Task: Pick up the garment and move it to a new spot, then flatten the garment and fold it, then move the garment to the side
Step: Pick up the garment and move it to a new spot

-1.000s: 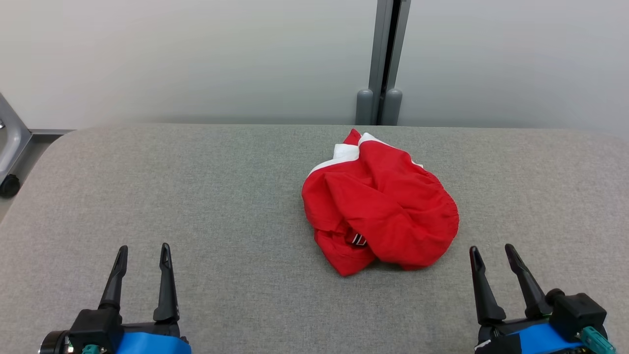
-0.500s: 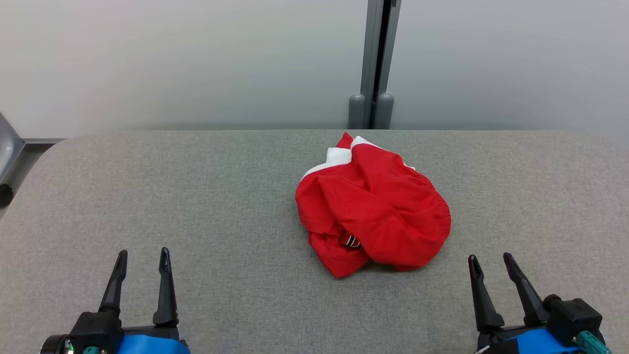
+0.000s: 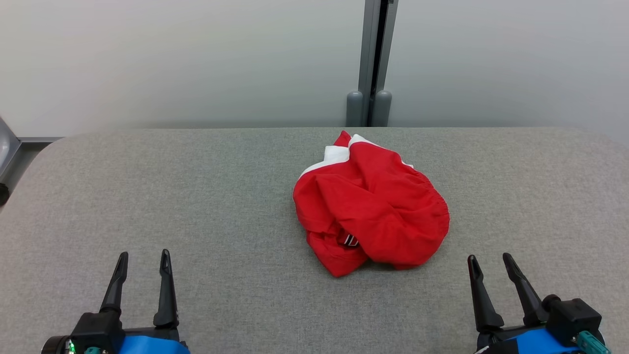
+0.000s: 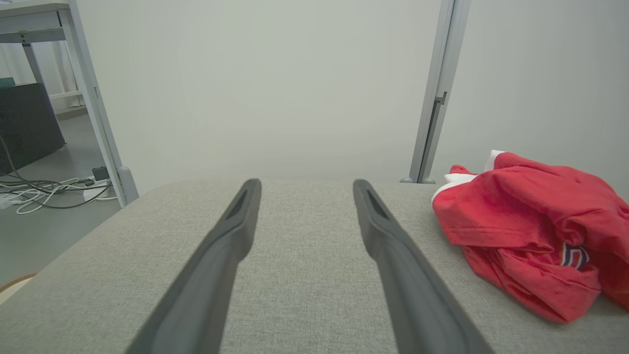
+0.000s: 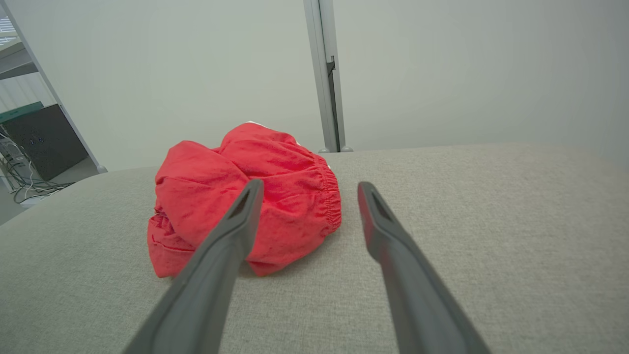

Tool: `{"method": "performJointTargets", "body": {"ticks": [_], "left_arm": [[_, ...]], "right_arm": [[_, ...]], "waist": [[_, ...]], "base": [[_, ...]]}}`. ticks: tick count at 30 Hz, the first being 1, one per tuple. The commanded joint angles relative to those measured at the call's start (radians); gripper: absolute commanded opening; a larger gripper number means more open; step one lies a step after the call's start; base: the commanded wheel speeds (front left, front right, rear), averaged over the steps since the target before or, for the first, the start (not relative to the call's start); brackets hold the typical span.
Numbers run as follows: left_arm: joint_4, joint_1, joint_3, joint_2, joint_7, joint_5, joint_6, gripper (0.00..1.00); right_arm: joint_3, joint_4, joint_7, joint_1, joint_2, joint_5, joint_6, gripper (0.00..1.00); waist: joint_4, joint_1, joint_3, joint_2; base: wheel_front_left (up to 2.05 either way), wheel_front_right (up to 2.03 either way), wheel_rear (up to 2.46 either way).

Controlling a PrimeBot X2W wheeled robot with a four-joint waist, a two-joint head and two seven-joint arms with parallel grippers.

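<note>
The garment (image 3: 371, 204) is a crumpled red piece with white trim, lying in a heap near the middle of the grey fabric table (image 3: 196, 196). It appears at the right of the left wrist view as garment (image 4: 535, 231) and left of centre in the right wrist view as garment (image 5: 245, 196). My left gripper (image 3: 143, 258) hovers open at the near left, well apart from the cloth. My right gripper (image 3: 489, 260) stands open at the near right, a short way from the heap's right edge. Nothing lies between either pair of fingers.
A pale wall with a grey vertical post (image 3: 371, 59) stands behind the table's far edge. The table's rounded left corner (image 3: 44, 147) drops to the floor. Cables (image 4: 34, 194) and a table frame (image 4: 93, 98) lie beyond on the left.
The head camera has shifted, so the whole scene sits slightly lower and to the left. The garment holds its place on the table, and both grippers stay nearly still above it.
</note>
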Motion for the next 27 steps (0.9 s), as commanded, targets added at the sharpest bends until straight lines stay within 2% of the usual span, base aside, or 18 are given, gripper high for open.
{"method": "performJointTargets", "body": {"ticks": [1,6,12,17,22,27], "left_arm": [[0.0,-0.008,0.005,0.0,-0.003,0.004,-0.004,1.0],[0.011,-0.037,-0.008,0.0,-0.003,0.011,-0.005,1.0],[0.036,-0.178,-0.084,0.031,-0.003,0.014,-0.012,1.0],[0.084,-0.364,-0.223,0.068,-0.003,-0.017,-0.012,1.0],[0.195,-0.565,-0.365,0.103,-0.002,-0.077,-0.011,1.0],[0.312,-0.733,-0.499,0.123,0.072,-0.148,-0.011,1.0]], "right_arm": [[-0.002,0.002,-0.003,-0.002,-0.005,-0.005,0.0,1.0],[0.003,0.0,-0.003,-0.009,-0.005,-0.001,0.0,1.0],[0.02,-0.006,-0.003,-0.036,-0.005,-0.003,0.0,1.0],[0.024,-0.016,-0.003,-0.062,-0.005,0.0,0.0,1.0],[0.022,-0.024,-0.003,-0.088,-0.005,0.01,0.0,1.0],[0.015,-0.03,-0.003,-0.107,-0.005,0.025,0.0,1.0]], "waist": [[-0.001,0.0,0.0,0.0],[-0.006,0.0,0.008,0.0],[-0.032,0.0,0.043,0.0],[-0.074,0.0,0.093,0.0],[-0.129,0.0,0.149,0.0],[-0.18,0.0,0.198,0.0]], "base": [[0.0,0.0,0.0],[0.0,0.0,0.0],[0.0,0.0,0.0],[0.0,0.0,0.0],[0.0,0.0,0.0],[0.0,0.0,0.0]]}}
